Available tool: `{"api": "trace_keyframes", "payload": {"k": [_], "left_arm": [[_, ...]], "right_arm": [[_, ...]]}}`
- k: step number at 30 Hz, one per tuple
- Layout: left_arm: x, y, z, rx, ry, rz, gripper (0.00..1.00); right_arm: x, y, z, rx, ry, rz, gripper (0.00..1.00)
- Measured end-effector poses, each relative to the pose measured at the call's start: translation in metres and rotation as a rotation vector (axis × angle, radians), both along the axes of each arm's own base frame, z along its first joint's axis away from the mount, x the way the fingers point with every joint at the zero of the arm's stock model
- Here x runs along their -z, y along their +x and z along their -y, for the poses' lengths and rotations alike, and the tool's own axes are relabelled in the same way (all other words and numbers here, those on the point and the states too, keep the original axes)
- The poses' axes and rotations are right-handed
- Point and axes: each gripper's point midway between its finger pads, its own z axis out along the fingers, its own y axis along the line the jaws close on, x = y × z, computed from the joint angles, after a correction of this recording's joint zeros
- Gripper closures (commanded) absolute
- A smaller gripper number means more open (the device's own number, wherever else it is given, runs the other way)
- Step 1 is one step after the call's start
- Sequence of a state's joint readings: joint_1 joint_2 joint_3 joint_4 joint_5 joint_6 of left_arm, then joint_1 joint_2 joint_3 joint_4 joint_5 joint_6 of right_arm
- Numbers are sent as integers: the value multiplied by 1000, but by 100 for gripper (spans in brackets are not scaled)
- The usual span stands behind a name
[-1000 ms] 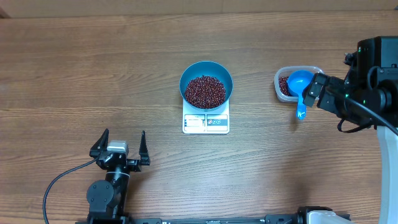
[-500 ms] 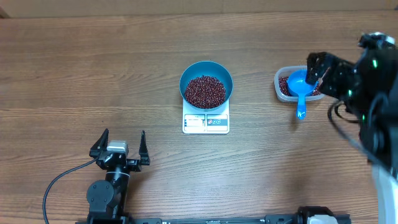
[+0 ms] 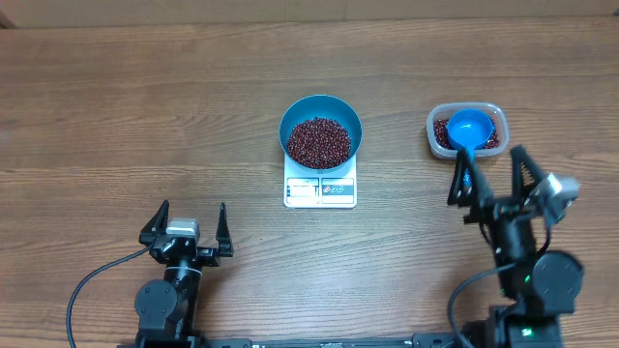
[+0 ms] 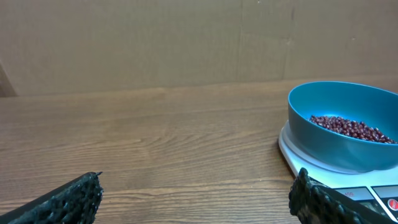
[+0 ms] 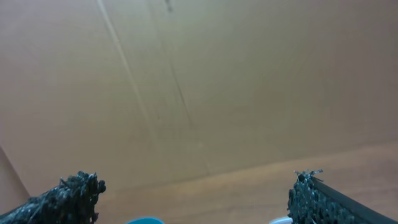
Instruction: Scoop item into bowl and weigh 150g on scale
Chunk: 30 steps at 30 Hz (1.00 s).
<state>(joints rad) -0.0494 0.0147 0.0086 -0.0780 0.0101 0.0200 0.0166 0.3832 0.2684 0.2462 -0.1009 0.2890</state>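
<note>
Mid-surface, the blue bowl (image 3: 321, 128) sits squarely on the white scale (image 3: 320, 190), its lower half filled with a heap of dark red-brown beans (image 3: 320, 141). The scale's display and label panels face the near edge of the wooden surface (image 3: 116, 106).

My left gripper (image 3: 192, 207) hangs low by the near edge, left of the scale and well apart from it. Its jaws are spread wide with nothing between them. From that wrist, the bowl and its beans show off to the right, raised on the scale's white platform.

My right gripper (image 3: 488, 153) stands toward the right edge, just on the near side of the clear plastic tub (image 3: 432, 121) — jaws likewise wide apart and holding nothing. More beans lie in the tub, and the small blue scoop (image 3: 468, 129) rests on them, cup up, its handle reaching over the tub's near rim toward me. From above, one of my right fingers overlaps the end of that handle; I cannot tell whether the two touch. The right wrist camera is tilted upward and takes in mostly a plain tan wall — only the two dark fingers at its bottom corners, a strip of the surface's far edge and bits of the bowl's and tub's rims show.
</note>
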Motion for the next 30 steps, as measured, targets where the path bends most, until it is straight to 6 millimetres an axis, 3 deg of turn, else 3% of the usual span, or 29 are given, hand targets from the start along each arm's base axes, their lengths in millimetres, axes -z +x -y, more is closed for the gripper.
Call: {"api": "trace_keyframes", "payload": {"k": [2, 8, 14, 21, 30], "left_arm": [[0, 0, 0, 0, 0, 1, 0], [0, 0, 0, 0, 0, -1, 1], [0, 0, 0, 0, 0, 1, 0], [0, 0, 0, 0, 0, 0, 0], [0, 0, 0, 0, 0, 0, 0]], "right_arm": [[28, -6, -2, -9, 0, 1, 0], [81, -11, -2, -5, -2, -73, 0], [108, -17, 3, 29, -92, -164, 0], [117, -20, 3, 45, -303, -171, 0], [117, -20, 6, 67, -363, -166, 0]]}}
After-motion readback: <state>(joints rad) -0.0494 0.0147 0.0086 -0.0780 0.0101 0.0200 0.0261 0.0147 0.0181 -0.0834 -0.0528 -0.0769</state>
